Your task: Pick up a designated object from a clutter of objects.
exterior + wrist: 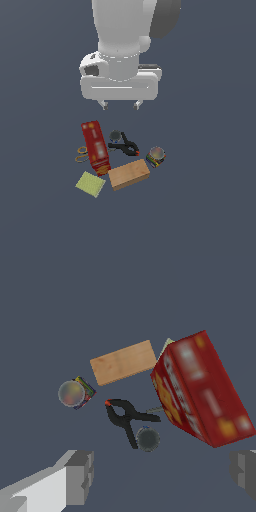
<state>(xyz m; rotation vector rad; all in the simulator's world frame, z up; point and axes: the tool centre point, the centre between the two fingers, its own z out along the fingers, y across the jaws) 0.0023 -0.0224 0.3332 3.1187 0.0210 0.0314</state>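
The plain light-brown wooden block point(129, 174) lies on the grey floor at the near side of the clutter; it also shows in the wrist view point(123, 362). My gripper point(120, 104) hangs open and empty above and behind the clutter, well apart from the block. Both of its fingers point(80, 476) show in the wrist view, spread wide from each other. The red cracker box point(95, 146) lies to the exterior view's left of the block. The black clamp point(125, 144) lies between the gripper and the block.
A small multicoloured can point(156, 156) stands at the exterior view's right of the block. A yellow-green sponge point(90, 184) lies at the block's left. Orange-handled scissors point(82, 154) poke out beside the red box. A small dark round piece point(148, 438) sits by the clamp.
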